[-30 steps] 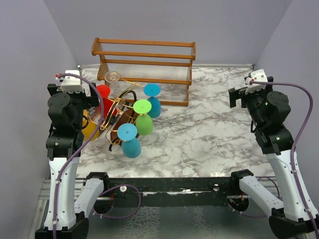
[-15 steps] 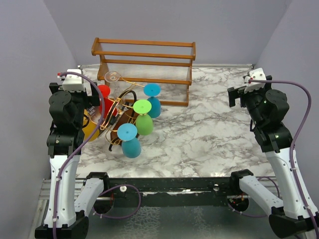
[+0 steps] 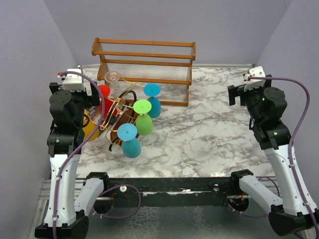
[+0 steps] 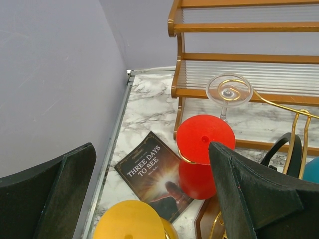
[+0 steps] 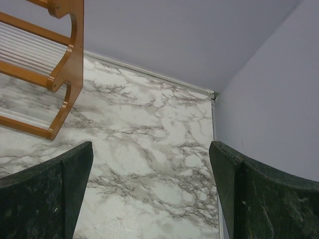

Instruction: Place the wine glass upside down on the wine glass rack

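The wine glass rack (image 3: 115, 105), gold wire on a dark wooden base, stands at the table's left. Several glasses hang on it upside down: a clear wine glass (image 3: 112, 76) at its far end, then red (image 3: 103, 91), cyan (image 3: 152, 90), green (image 3: 142, 106), blue (image 3: 127, 132) and yellow (image 3: 90, 128). In the left wrist view the clear wine glass (image 4: 229, 90) sits on the rack's gold wire (image 4: 279, 103), with the red glass (image 4: 205, 140) in front of it. My left gripper (image 4: 149, 199) hangs open above the rack's left side, holding nothing. My right gripper (image 5: 152, 194) is open and empty over bare marble at the right.
An orange-brown slatted wooden frame (image 3: 144, 62) stands at the back, just behind the rack. A dark book (image 4: 155, 172) titled "Three Days to See" lies flat beside the red and yellow glasses. Grey walls close in the left, back and right sides.
Both arms have shifted only slightly. The glasses and the rack have not moved.
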`<move>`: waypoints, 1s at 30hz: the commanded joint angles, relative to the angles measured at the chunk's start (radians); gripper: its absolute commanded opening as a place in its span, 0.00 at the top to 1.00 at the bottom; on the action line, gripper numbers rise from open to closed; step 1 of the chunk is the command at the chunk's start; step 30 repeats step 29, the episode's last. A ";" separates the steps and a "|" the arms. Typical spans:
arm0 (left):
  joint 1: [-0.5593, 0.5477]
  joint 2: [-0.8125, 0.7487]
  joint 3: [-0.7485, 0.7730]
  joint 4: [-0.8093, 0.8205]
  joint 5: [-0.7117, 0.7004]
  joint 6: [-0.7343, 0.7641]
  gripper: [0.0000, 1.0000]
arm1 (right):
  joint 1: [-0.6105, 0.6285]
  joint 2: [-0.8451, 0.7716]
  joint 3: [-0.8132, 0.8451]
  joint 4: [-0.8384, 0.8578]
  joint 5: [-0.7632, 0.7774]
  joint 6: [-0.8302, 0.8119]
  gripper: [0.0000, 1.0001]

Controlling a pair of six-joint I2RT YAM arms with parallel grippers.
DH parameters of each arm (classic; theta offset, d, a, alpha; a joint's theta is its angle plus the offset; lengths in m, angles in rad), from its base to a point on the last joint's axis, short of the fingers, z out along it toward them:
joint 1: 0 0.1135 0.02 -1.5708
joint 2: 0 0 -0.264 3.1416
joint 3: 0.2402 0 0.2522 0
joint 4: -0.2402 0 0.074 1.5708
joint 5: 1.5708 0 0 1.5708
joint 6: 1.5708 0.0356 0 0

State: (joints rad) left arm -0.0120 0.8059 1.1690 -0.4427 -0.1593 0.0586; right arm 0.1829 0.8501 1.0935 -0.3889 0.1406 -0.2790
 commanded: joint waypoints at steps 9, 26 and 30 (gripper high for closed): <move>0.007 -0.005 0.019 0.014 -0.042 0.007 0.01 | -0.007 0.008 0.041 0.027 0.036 0.029 0.00; 0.007 -0.024 0.018 0.002 -0.001 0.022 0.01 | -0.013 -0.025 0.031 0.010 -0.021 0.026 0.00; 0.007 -0.025 0.025 -0.002 -0.004 0.023 0.01 | -0.014 -0.022 0.029 0.010 -0.021 0.026 0.00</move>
